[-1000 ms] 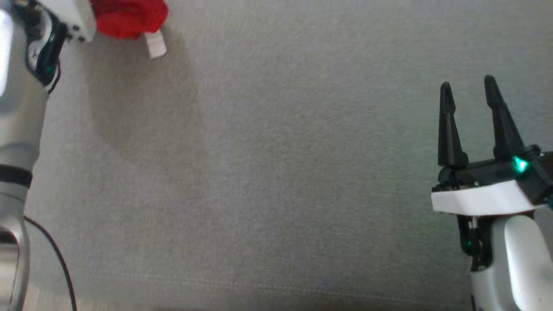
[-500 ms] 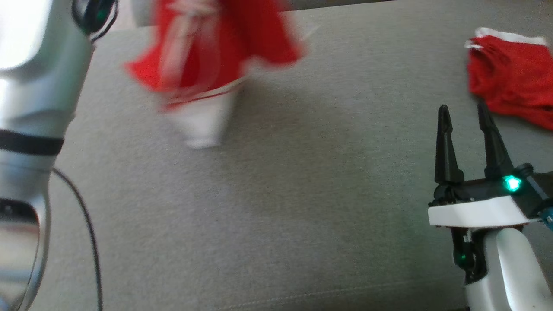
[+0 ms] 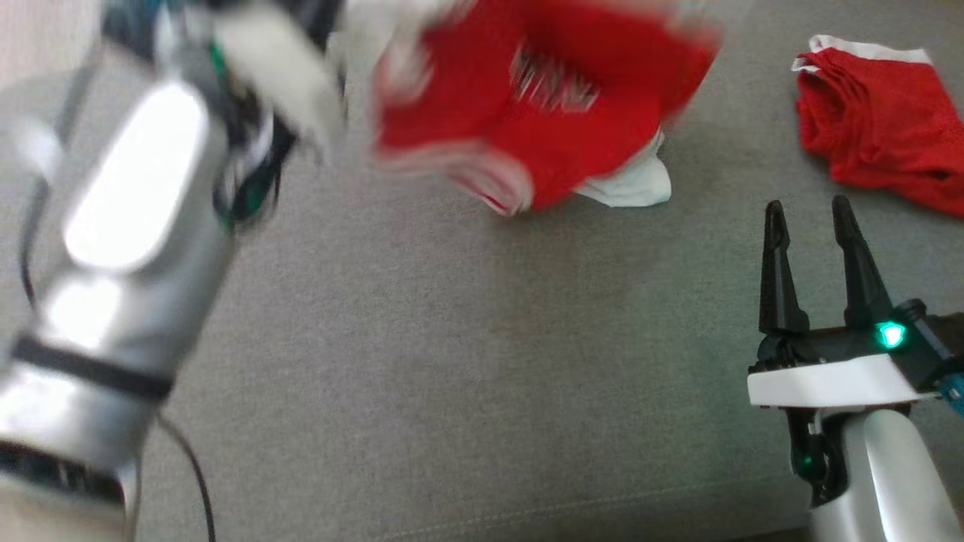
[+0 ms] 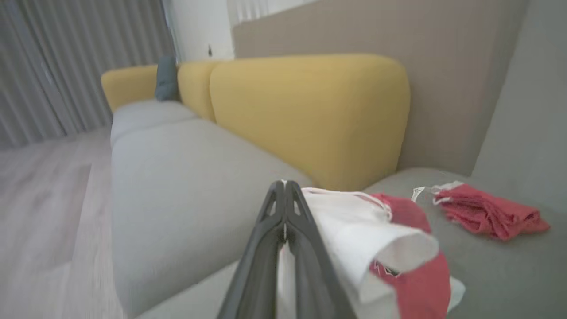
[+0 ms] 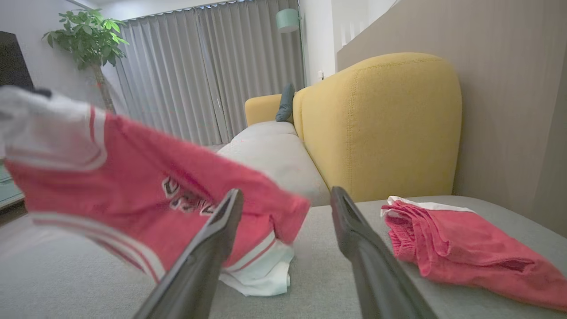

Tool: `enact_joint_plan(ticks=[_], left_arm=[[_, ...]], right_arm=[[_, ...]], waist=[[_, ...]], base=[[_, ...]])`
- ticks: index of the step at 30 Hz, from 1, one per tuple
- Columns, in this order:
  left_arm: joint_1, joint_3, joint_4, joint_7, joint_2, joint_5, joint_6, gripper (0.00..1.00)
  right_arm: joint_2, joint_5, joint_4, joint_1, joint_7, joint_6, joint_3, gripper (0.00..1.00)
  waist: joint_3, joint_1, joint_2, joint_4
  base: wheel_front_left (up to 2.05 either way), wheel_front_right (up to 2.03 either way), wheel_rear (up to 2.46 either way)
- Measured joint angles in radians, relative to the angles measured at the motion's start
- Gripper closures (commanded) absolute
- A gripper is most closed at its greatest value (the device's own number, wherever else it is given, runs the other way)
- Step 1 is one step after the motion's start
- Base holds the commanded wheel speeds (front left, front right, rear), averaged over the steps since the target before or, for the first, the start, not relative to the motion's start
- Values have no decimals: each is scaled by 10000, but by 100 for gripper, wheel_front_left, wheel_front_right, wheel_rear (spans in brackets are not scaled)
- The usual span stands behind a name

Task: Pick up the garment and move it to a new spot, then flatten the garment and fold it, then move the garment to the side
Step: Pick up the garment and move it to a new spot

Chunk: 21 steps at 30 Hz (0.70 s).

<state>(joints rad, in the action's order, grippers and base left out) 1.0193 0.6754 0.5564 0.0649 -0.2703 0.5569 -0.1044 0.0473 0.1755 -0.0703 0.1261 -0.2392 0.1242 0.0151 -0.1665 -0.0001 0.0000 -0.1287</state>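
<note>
The garment (image 3: pixel 542 113), red with white trim and pale lettering, hangs bunched and blurred above the far part of the grey sofa seat (image 3: pixel 452 361), with its white lower edge touching the cushion. In the left wrist view the left gripper (image 4: pixel 284 186) has its jaws clenched on the white fabric of the garment (image 4: pixel 376 248), which drapes off to one side of the two dark fingers. The silver left forearm (image 3: pixel 128 248) slants across the near left of the head view, also blurred. The right gripper (image 3: pixel 807 207) sits low at the right, clear of the cloth, its jaws released and spread with nothing between them; through that gap the right wrist view shows the garment (image 5: pixel 146 195) raised ahead and to one side. A second red garment (image 3: pixel 881 128) lies folded on the seat at the far right, well apart from the held one. Behind the seat stands a yellow backrest (image 5: pixel 385 124), with grey curtains (image 5: pixel 199 66) and a leafy plant (image 5: pixel 88 35) beyond.
</note>
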Motion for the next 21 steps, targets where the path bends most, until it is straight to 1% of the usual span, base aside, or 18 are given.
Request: enact_joint_plan(ticks=[5,9,10,11,12,13,17,21], left_arm=[[-1808,-29,917,364,-144,357,466,100],[-2540,-79,1701,669,-148,502,825,100],[-2635,-100,1814,792,-127,548,886,92],[-2688,-107,1898,915,-90,552,920,59],[-2731,-130,1941,1057,-40,579,976,35],[-2764,-144,1964,1193,15,629,1014,0],[-2930,-184,1898,1624,234,619,1206,0],[-3670,-414,1373,1827,307,491,1490,0]], right_arm=[[-2,-10,-27,12,-4,0,54,0],[-2,-15,-77,14,-15,0,142,0],[-2,-42,-90,14,-15,0,148,0],[-2,-79,-105,14,-15,0,148,0],[-2,-98,-130,14,-13,0,150,0],[-2,-98,-167,14,-13,0,150,0],[-4,-98,-313,9,-10,0,153,0],[-4,-102,-387,-98,17,0,132,0]], waist=[[-122,0,0,140],[-179,0,0,217],[-185,0,0,244],[-184,0,0,278],[-174,0,0,316],[-153,0,0,358],[44,0,0,515],[365,0,0,668]], base=[[0,0,0],[0,0,0],[0,0,0],[0,0,0],[0,0,0],[0,0,0],[0,0,0],[0,0,0]])
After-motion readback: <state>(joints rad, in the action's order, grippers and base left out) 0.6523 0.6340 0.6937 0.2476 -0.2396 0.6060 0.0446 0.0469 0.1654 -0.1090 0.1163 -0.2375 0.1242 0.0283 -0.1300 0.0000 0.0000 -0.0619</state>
